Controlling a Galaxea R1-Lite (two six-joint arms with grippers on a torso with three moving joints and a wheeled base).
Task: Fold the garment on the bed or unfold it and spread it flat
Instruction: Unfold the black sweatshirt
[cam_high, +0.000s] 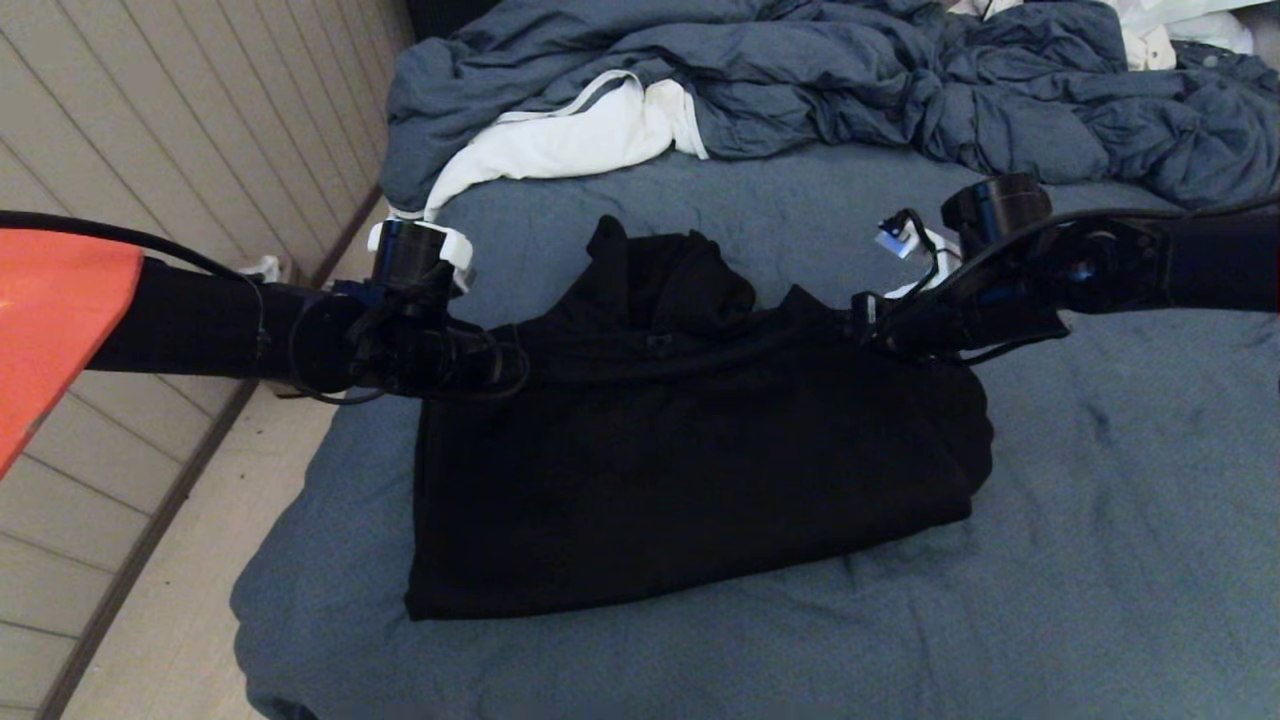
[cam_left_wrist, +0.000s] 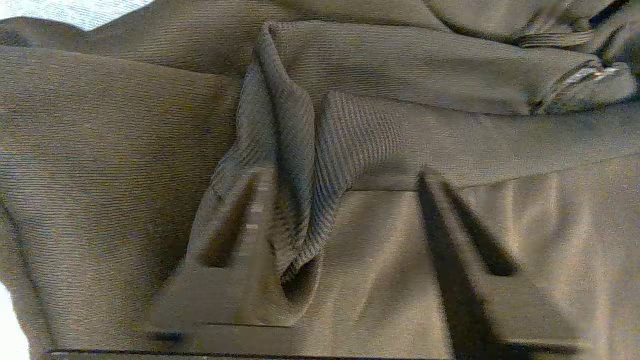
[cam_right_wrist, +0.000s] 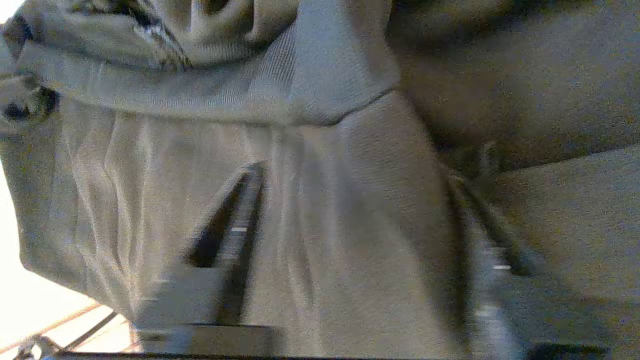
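Observation:
The garment (cam_high: 680, 450), a black hooded sweatshirt, lies folded into a rough rectangle in the middle of the bed (cam_high: 1100, 520), hood bunched at its far edge. My left gripper (cam_high: 500, 365) presses onto its far left corner, my right gripper (cam_high: 865, 320) onto its far right corner. In the left wrist view the left gripper (cam_left_wrist: 337, 182) has its fingers apart with flat cloth between them, and a ribbed cuff (cam_left_wrist: 300, 150) is folded against one finger. In the right wrist view the right gripper (cam_right_wrist: 352, 172) also stands apart over wrinkled cloth of the garment (cam_right_wrist: 350, 225).
A crumpled blue-grey duvet (cam_high: 900, 90) and a white cloth (cam_high: 570, 135) are heaped at the far end of the bed. The bed's left edge drops to pale floor (cam_high: 200, 600) beside a panelled wall (cam_high: 150, 120). An orange part (cam_high: 50, 320) juts in at left.

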